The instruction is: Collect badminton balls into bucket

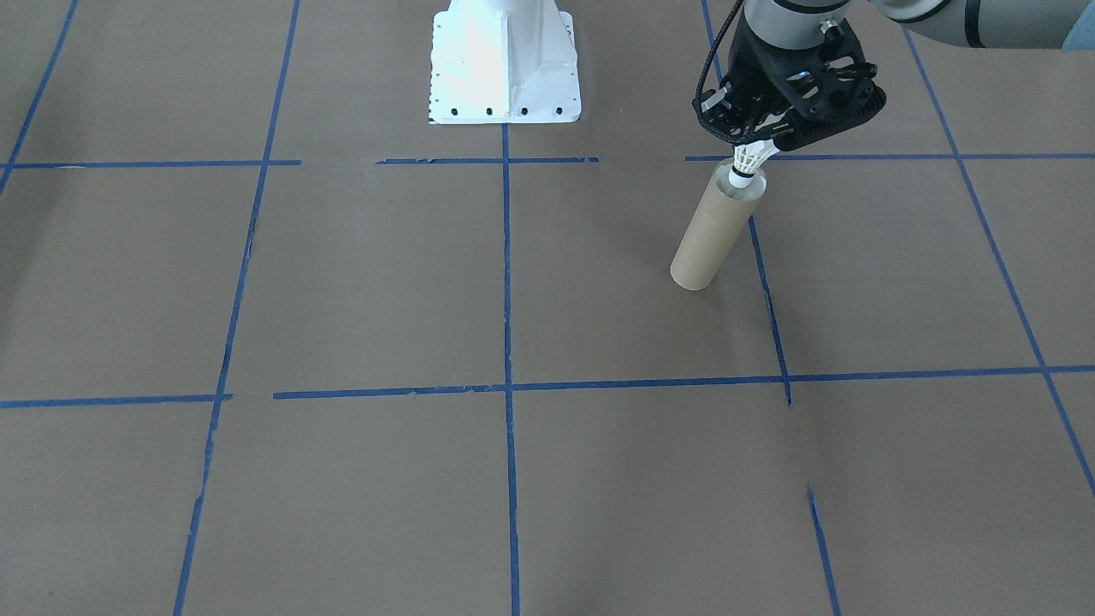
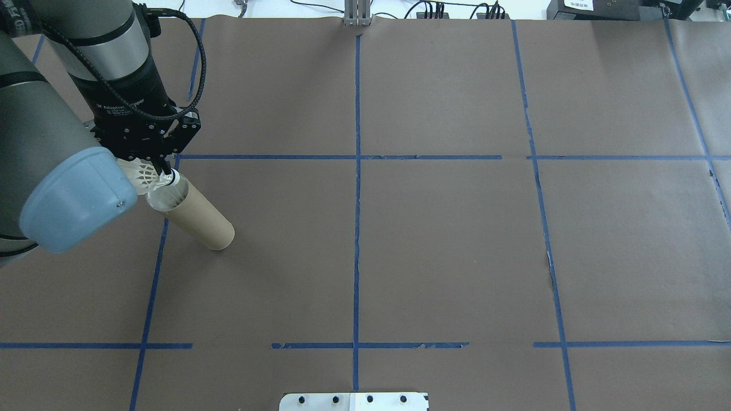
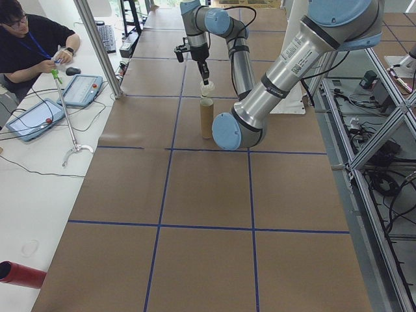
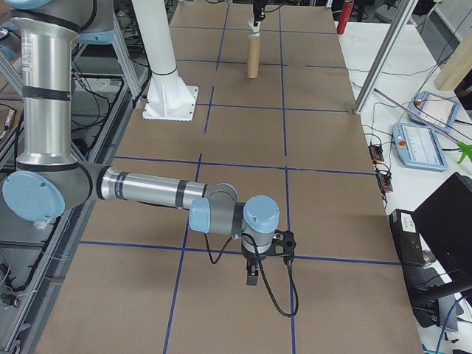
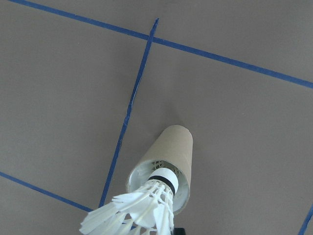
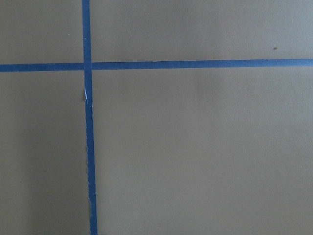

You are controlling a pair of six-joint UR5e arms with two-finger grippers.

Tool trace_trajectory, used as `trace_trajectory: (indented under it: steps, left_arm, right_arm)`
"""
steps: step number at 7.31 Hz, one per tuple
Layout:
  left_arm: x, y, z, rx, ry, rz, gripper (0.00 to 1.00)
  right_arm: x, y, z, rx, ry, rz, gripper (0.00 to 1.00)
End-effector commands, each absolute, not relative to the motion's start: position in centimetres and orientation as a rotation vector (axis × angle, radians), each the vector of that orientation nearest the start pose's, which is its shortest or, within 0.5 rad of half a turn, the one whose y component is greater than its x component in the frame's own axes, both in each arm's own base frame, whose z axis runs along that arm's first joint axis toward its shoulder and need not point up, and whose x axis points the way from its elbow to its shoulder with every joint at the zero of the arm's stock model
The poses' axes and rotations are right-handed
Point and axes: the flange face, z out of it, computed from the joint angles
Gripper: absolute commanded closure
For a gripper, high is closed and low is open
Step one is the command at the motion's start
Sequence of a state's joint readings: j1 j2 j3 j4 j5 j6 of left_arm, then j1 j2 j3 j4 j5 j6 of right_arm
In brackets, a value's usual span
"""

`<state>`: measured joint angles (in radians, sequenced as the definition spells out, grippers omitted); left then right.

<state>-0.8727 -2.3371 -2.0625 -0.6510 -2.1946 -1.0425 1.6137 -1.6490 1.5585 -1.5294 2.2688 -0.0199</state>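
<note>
**Inspector A:** Position of the white feather shuttlecock (image 1: 750, 161)?

**Inspector B:** It is clamped by its feather skirt in the left arm's black two-finger tool (image 1: 764, 144). The cork tip points down and sits at the open mouth of the tall brown cardboard tube (image 1: 715, 229), partly inside the rim. The left wrist view shows the tip and its dark band within the pale opening.

**Inspector A:** And the tube?

**Inspector B:** Upright on the brown paper-covered desk (image 2: 445, 245), on the robot's left side, just beside a strip of blue tape (image 2: 154, 268).

**Inspector A:** The right tool (image 4: 251, 276)?

**Inspector B:** Seen only from the side camera, high over the desk, well apart from the tube. I cannot tell whether its fingers are apart or together. Its wrist camera shows only brown paper and crossing blue tape.

**Inspector A:** Anything else?

**Inspector B:** The white metal robot base (image 1: 505, 64) stands at the robot's edge of the desk. A seated person (image 3: 32, 42) is at a side bench.
</note>
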Motion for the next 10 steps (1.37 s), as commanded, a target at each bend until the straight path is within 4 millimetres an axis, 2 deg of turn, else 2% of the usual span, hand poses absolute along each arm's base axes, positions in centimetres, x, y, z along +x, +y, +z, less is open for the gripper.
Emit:
trace_trajectory:
  steps: [1, 5, 7, 8, 9, 10]
  left_arm:
    - [29.4, -45.5, 14.3, -0.285, 0.644, -0.227, 1.00]
    - [29.2, -45.9, 16.5, -0.303, 0.604, -0.248, 1.00]
    - [29.2, -45.7, 16.2, -0.301, 0.611, -0.243, 1.00]
    - [29.2, -45.7, 16.0, -0.297, 0.617, -0.238, 0.53]
    - [29.2, -45.7, 15.9, -0.295, 0.619, -0.237, 0.01]
    - [29.2, -45.7, 15.9, -0.293, 0.617, -0.239, 0.00]
  right_arm:
    - [8.9, -45.0, 70.3, -0.025, -0.699, 0.039, 0.00]
    - [8.9, -45.0, 70.3, -0.025, -0.699, 0.039, 0.00]
    - [8.9, -45.0, 70.3, -0.025, -0.699, 0.039, 0.00]
    - [8.9, -45.0, 70.3, -0.025, -0.699, 0.039, 0.00]
    - [8.9, -45.0, 70.3, -0.025, -0.699, 0.039, 0.00]
    - [8.9, -45.0, 70.3, -0.025, -0.699, 0.039, 0.00]
